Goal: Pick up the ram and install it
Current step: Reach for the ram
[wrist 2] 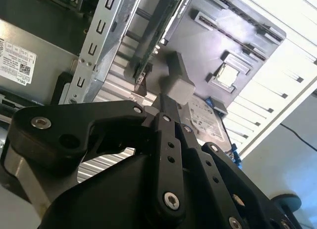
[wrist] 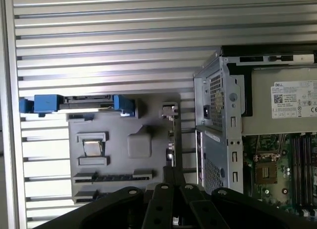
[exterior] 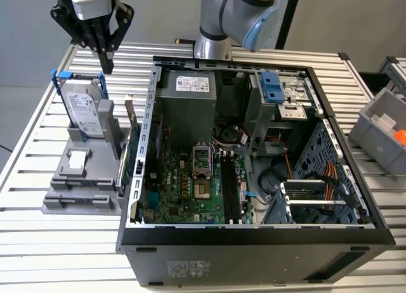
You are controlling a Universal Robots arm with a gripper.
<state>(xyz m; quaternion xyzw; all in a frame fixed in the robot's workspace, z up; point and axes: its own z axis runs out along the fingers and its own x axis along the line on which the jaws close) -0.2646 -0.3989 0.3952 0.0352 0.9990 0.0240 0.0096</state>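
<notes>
The black metal gripper (exterior: 108,66) has its two thin fingers pressed together to a point, and nothing shows between them. It hangs over the side of the table (exterior: 38,134) at the exterior view's left, near the far edge, pointing down, with the hard drive (exterior: 84,109) just below it in that view. The table is made of long shiny metal slats with thin gaps. A gray plastic holder (exterior: 79,185), blocky with slots and little steps, sits on that side of the table. The hard drive is a flat silver box with a white label. It stands upright in the holder inside a blue plastic frame (exterior: 60,77). The ram (exterior: 125,163) is a thin, flat, dark green stick. It stands on its long edge in the holder, in the low slotted supports at the end away from the hard drive. In the first wrist view the ram (wrist: 171,140) looks like a thin line near the fingertips. The case is a big black box lying open, with a bumpy green motherboard (exterior: 184,191) inside
</notes>
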